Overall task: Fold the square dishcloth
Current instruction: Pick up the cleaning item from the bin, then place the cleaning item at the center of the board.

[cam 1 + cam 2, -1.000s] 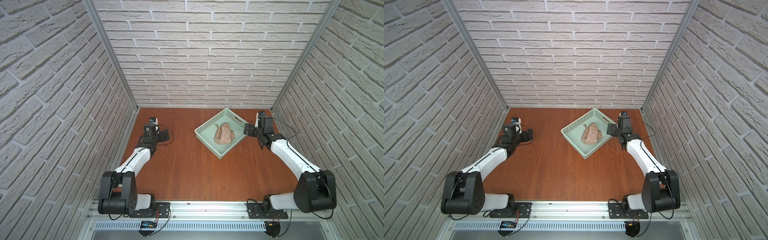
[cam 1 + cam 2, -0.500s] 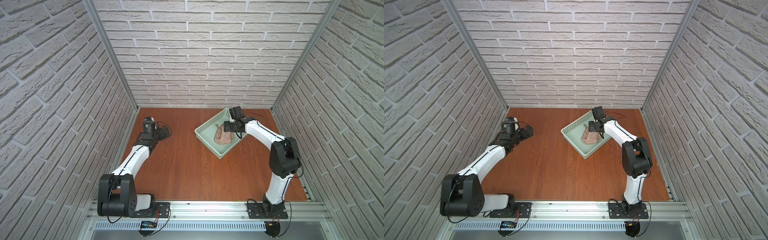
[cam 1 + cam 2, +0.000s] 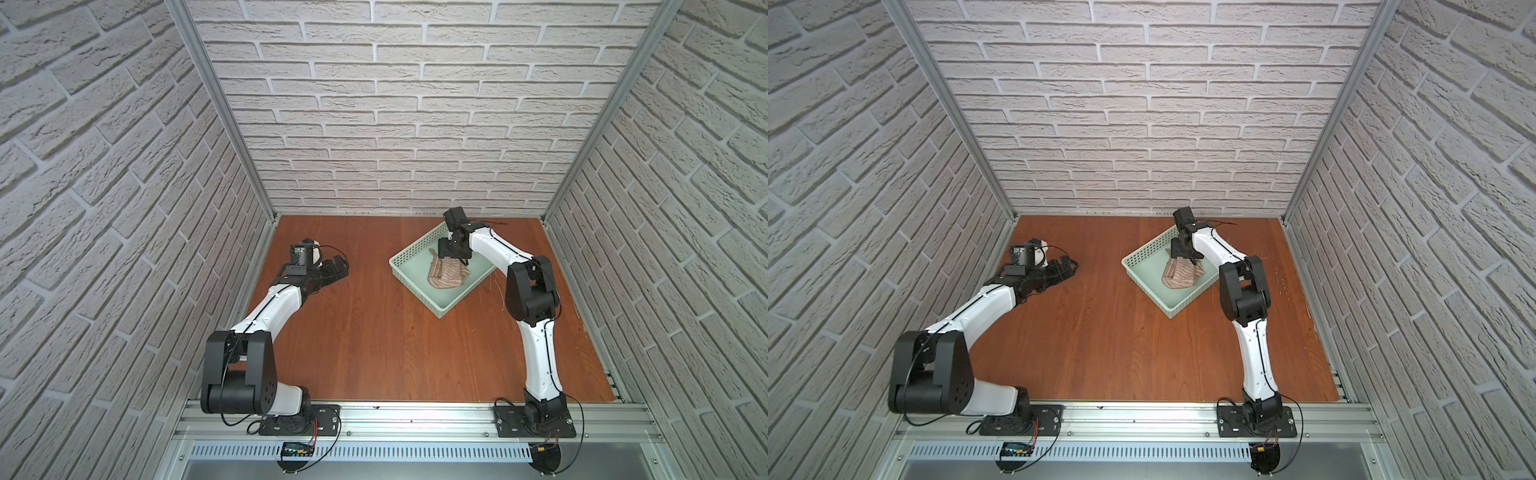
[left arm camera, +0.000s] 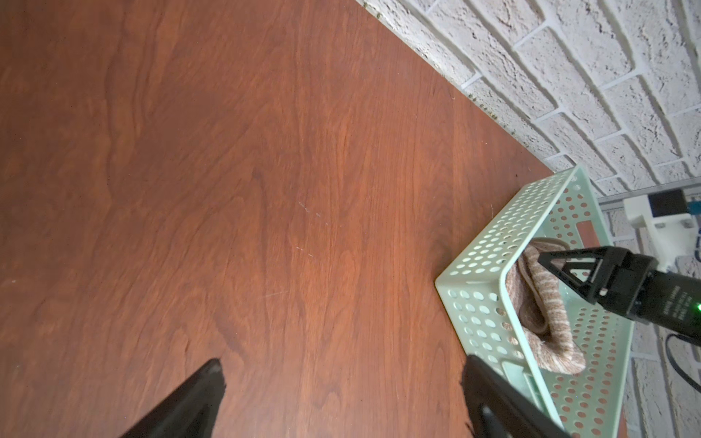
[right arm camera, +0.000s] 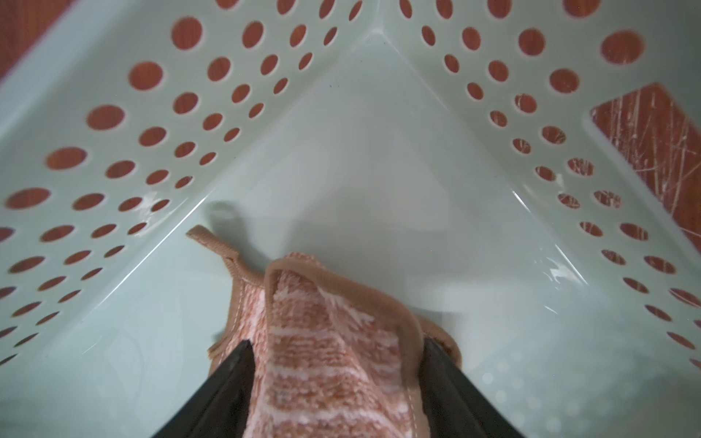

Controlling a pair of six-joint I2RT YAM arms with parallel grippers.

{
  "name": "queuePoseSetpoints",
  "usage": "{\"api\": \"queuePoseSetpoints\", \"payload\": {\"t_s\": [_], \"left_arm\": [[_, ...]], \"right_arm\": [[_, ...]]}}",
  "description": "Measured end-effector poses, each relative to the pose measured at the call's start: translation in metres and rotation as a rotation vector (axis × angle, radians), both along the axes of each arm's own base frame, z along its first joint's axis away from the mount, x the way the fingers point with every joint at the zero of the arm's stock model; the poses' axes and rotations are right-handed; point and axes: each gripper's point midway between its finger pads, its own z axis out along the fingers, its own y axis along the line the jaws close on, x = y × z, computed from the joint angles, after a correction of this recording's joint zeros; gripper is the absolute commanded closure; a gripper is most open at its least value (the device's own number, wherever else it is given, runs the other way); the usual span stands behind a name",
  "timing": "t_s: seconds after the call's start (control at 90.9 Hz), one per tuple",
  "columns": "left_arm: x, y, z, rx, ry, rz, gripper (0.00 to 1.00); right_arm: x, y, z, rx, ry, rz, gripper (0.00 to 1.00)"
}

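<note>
The square dishcloth (image 3: 448,274) (image 3: 1181,272), tan-brown with cream stripes, lies bunched inside the mint-green perforated basket (image 3: 411,253) (image 3: 1144,255). My right gripper (image 3: 452,259) (image 3: 1185,258) reaches down into the basket's far part. In the right wrist view the right gripper (image 5: 337,343) is open around a raised fold of the dishcloth (image 5: 333,379), a finger on each side. My left gripper (image 3: 336,266) (image 3: 1065,266) hangs open and empty over bare table at the far left. In the left wrist view the left gripper (image 4: 343,362) faces the basket (image 4: 474,273) and dishcloth (image 4: 546,303).
The wooden table (image 3: 374,332) is boxed in by brick walls at the back and on both sides. The basket sits turned at an angle just right of centre, near the back wall. A metal rail (image 3: 395,419) runs along the front edge.
The right arm swung from beside the basket's right edge over into it, and its open jaws reached the cloth. The left arm shifted slightly, still open.
</note>
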Motion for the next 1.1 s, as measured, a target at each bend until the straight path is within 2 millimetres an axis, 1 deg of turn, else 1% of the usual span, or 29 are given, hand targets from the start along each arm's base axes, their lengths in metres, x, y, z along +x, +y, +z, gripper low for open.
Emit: {"api": "queuePoseSetpoints", "payload": {"t_s": [0.044,0.088,0.11,0.187,0.275,0.319,0.44,0.539,0.594,0.671,0.759,0.858,0.957,1.023,1.1], "left_arm": [[-0.001,-0.007,-0.001,0.001,0.002,-0.018,0.02],[-0.002,-0.016,-0.001,0.005,0.002,-0.04,0.02],[-0.003,-0.021,-0.001,0.006,0.001,-0.051,0.02],[-0.007,-0.038,-0.002,0.027,-0.001,-0.087,0.02],[-0.011,-0.053,-0.004,0.058,-0.007,-0.108,0.02],[-0.013,-0.058,-0.005,0.063,-0.017,-0.114,0.02],[-0.017,-0.065,0.0,0.058,-0.056,-0.104,0.02],[-0.016,-0.07,0.006,0.055,-0.092,-0.09,0.02],[-0.015,-0.077,0.009,0.054,-0.108,-0.095,0.02],[-0.018,-0.09,0.012,0.049,-0.119,-0.115,0.02],[-0.021,-0.106,0.01,0.042,-0.12,-0.14,0.02],[-0.024,-0.126,-0.003,0.043,-0.088,-0.177,0.02],[-0.022,-0.149,-0.015,0.047,-0.05,-0.219,0.02],[-0.017,-0.168,-0.018,0.048,-0.04,-0.252,0.02],[-0.01,-0.19,-0.016,0.044,-0.044,-0.286,0.02]], "right_arm": [[0.001,-0.002,-0.001,-0.004,0.003,-0.004,0.32],[0.0,-0.004,-0.002,-0.008,0.009,-0.007,0.39],[0.0,-0.005,-0.003,-0.008,0.012,-0.011,0.45],[-0.001,-0.008,-0.003,-0.015,0.016,-0.009,0.73],[-0.001,-0.009,-0.002,-0.015,0.019,-0.009,0.94],[-0.001,-0.009,-0.002,-0.018,0.018,0.001,0.97],[-0.001,-0.008,0.002,-0.013,0.018,0.013,0.97],[-0.002,-0.006,0.017,0.001,-0.003,0.027,0.97],[-0.003,-0.005,0.034,0.009,-0.029,0.034,0.97],[-0.008,-0.003,0.068,0.023,-0.08,0.044,0.97],[-0.018,0.003,0.119,0.046,-0.167,0.066,0.97],[-0.034,0.01,0.177,0.071,-0.273,0.095,0.97],[-0.054,0.011,0.227,0.085,-0.361,0.109,0.97],[-0.067,0.01,0.251,0.087,-0.404,0.115,0.97],[-0.081,0.003,0.272,0.081,-0.442,0.11,0.97]]}}
